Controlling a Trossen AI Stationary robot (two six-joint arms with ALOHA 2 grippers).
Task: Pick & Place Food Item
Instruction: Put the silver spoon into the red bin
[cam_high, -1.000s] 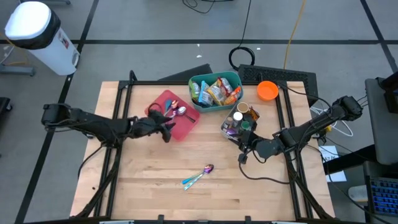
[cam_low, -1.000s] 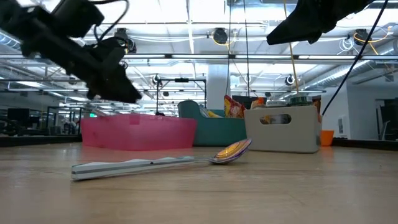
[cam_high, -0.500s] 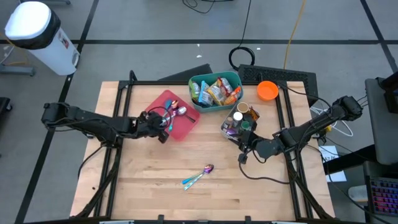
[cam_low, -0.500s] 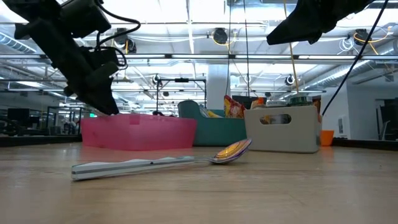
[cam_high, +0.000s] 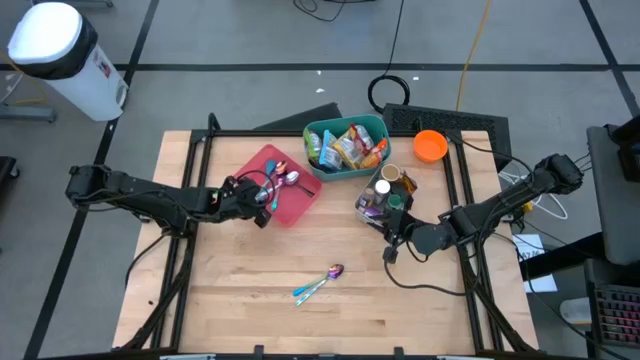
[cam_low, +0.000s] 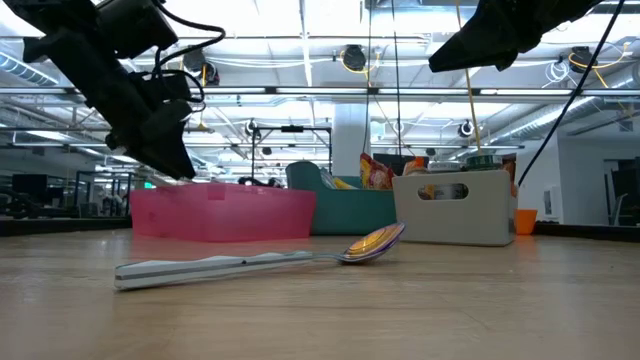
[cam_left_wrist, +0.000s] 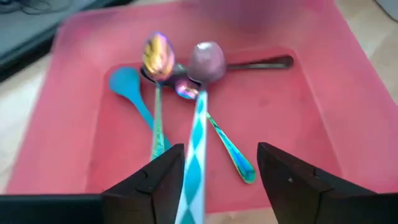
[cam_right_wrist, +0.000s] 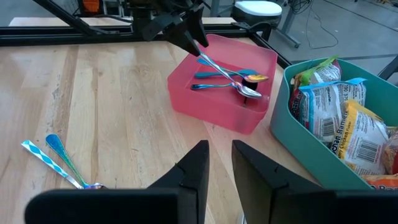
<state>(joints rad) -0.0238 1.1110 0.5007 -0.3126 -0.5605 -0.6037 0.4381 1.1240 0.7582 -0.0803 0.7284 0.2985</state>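
Two arms are over the wooden worktop (cam_high: 250, 290). The left claw (cam_high: 262, 199) hangs over the near edge of the pink tray (cam_high: 300, 207), fingers parted moderately; a spoon with a blue-and-white diamond-patterned handle (cam_left_wrist: 196, 155) lies slanted between them, its bowl resting among the other spoons (cam_left_wrist: 157, 59) in the tray. Whether the fingers actually press on the handle cannot be determined. The right claw (cam_high: 393, 240) sits just beside the white caddy (cam_high: 368, 209), on its near side, with its fingers drawn narrow and nothing between them. Food packets (cam_high: 348, 146) fill the teal bin (cam_high: 316, 133), which stands beyond the pink tray and touches the caddy's far corner. Further spoons (cam_high: 320, 284) lie on bare wood, well apart from both claws, toward the near middle. An orange bowl (cam_high: 430, 145) rests on the worktop at its far edge, toward the right.
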